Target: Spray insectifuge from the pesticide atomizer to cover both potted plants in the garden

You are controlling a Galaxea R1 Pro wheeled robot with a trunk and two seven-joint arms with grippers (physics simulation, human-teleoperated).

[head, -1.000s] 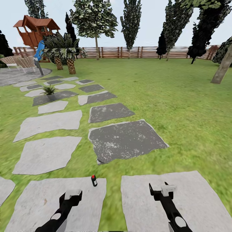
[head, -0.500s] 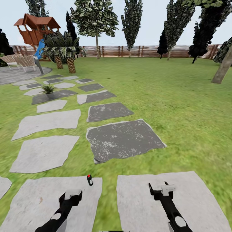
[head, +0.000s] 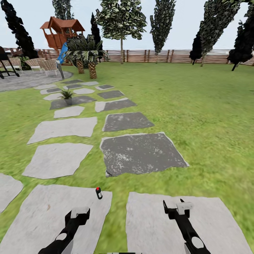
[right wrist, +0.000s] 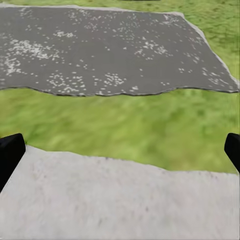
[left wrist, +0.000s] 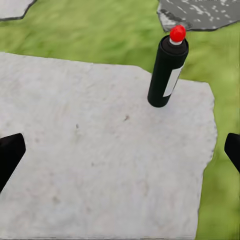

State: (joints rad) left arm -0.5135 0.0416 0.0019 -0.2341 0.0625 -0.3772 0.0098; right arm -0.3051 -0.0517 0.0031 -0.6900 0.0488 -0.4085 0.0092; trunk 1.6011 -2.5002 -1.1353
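The atomizer [head: 99, 193] stands upright near the far right corner of a pale stepping stone [head: 53, 218], just ahead of the left gripper [head: 78, 214] and a little to its right, untouched. From the left wrist [left wrist: 168, 70] it reads as a slim black cylinder with a white label panel down one side, a thin white collar at the neck and a round red cap on top; its base rests flat on the stone, close to the edge where grass begins. The left gripper hovers low over that same stone with its jaws spread wide and nothing between them, the dark fingertips [left wrist: 10, 155] showing at both edges of the wrist view. The right gripper [head: 178, 208] hangs over the neighbouring pale slab [head: 211, 225], likewise spread wide and empty, its fingertips [right wrist: 11, 152] apart at the edges of its wrist view, facing a strip of grass and a dark speckled slab [head: 141, 153] beyond. Further up the path of stones, a small spiky green plant [head: 66, 94] sits on a dark stone. Behind it lie a grey paved patio [head: 31, 78], palms [head: 86, 56], a red-brown playhouse [head: 61, 33], tall trees and a slatted wooden fence [head: 158, 56] along the lawn's far edge.
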